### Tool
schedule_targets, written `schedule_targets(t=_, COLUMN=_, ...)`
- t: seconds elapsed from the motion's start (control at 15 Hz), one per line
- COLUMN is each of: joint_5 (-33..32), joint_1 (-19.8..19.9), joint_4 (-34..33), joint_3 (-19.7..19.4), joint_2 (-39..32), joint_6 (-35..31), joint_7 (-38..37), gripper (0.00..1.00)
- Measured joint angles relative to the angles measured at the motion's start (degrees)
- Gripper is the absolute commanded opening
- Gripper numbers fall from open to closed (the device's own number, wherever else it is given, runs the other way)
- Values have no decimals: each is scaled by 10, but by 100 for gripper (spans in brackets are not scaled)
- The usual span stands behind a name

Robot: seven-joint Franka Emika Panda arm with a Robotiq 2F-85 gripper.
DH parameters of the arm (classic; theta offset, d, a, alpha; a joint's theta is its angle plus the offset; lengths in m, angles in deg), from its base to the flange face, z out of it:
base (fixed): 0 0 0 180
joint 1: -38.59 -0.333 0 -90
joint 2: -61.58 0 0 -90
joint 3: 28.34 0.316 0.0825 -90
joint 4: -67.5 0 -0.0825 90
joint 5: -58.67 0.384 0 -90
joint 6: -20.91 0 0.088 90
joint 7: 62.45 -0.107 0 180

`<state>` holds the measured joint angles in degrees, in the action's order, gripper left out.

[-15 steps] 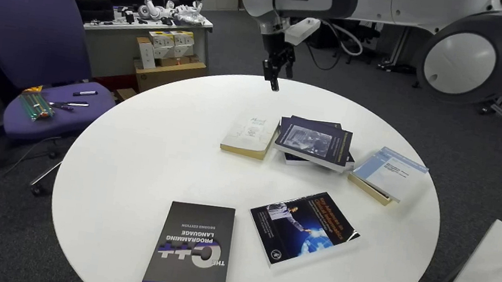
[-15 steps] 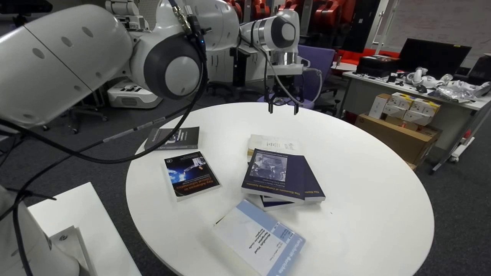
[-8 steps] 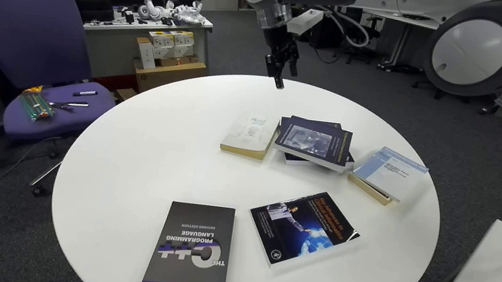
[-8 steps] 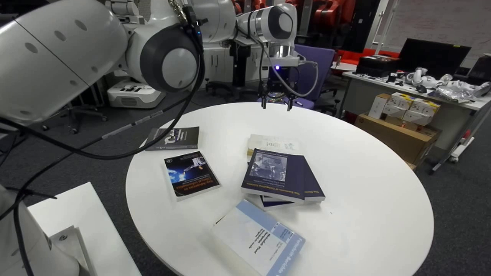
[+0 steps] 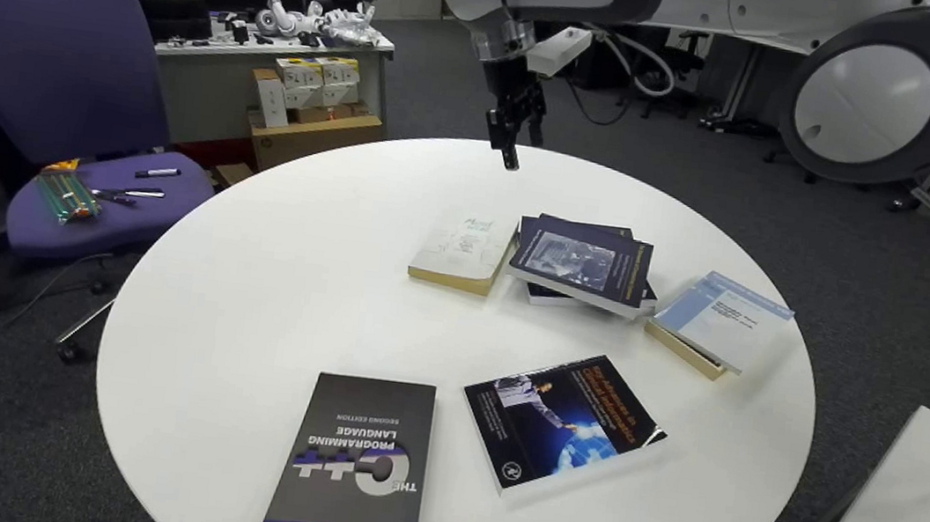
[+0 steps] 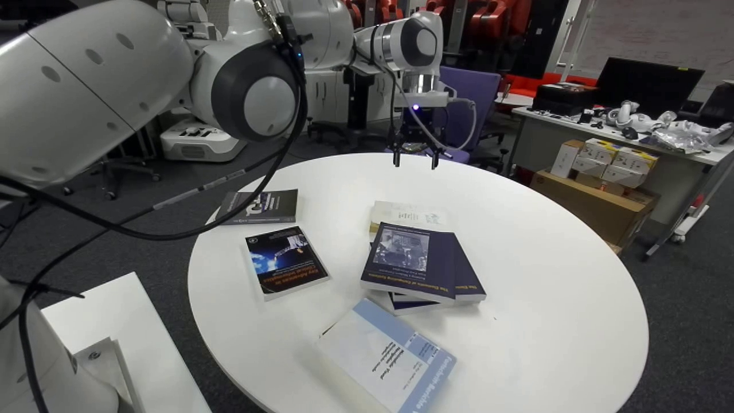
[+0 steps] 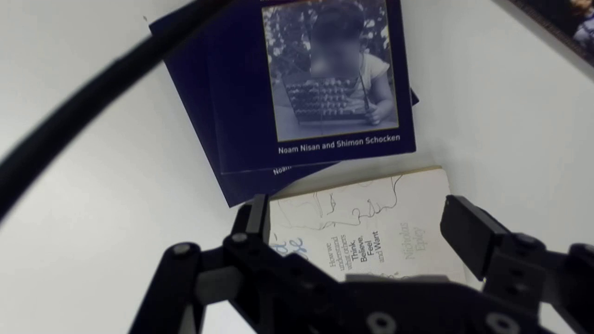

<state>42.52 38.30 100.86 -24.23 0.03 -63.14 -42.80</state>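
While the gripper hangs with its fingers spread wide, a cream paperback lies flat below on a round white table, just beside a stack of navy books; the wrist view frames the paperback's cover between the fingertips, well apart from them. On the seat of a purple chair, a clear packet holds slender items too small to identify. Beside a desk, a large brown carton carries smaller white-and-yellow boxes, all with their contents hidden from view.
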Motion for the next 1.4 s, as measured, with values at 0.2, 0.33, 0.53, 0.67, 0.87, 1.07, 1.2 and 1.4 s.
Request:
schedule_targets(t=0.2, joint_5=0, joint_1=-2, joint_4=27, joint_3=0, joint_2=-8, joint_6=-86, joint_7=9, gripper=100)
schedule_targets(t=0.33, joint_5=0, joint_1=-3, joint_4=51, joint_3=3, joint_2=-6, joint_6=-134, joint_7=19, gripper=100)
schedule_targets(t=0.53, joint_5=0, joint_1=-3, joint_4=95, joint_3=15, joint_2=8, joint_6=-176, joint_7=36, gripper=100)
schedule_targets(t=0.67, joint_5=0, joint_1=-3, joint_4=133, joint_3=23, joint_2=25, joint_6=-191, joint_7=50, gripper=100)
schedule_targets(t=0.87, joint_5=0, joint_1=-3, joint_4=192, joint_3=33, joint_2=54, joint_6=-196, joint_7=60, gripper=100)
schedule_targets(t=1.07, joint_5=0, joint_1=-3, joint_4=252, joint_3=39, joint_2=86, joint_6=-196, joint_7=60, gripper=100)
schedule_targets(t=1.2, joint_5=1, joint_1=-3, joint_4=294, joint_3=40, joint_2=110, joint_6=-196, joint_7=61, gripper=100)
schedule_targets(t=1.4, joint_5=6, joint_1=-3, joint_4=357, joint_3=40, joint_2=147, joint_6=-196, joint_7=62, gripper=100)
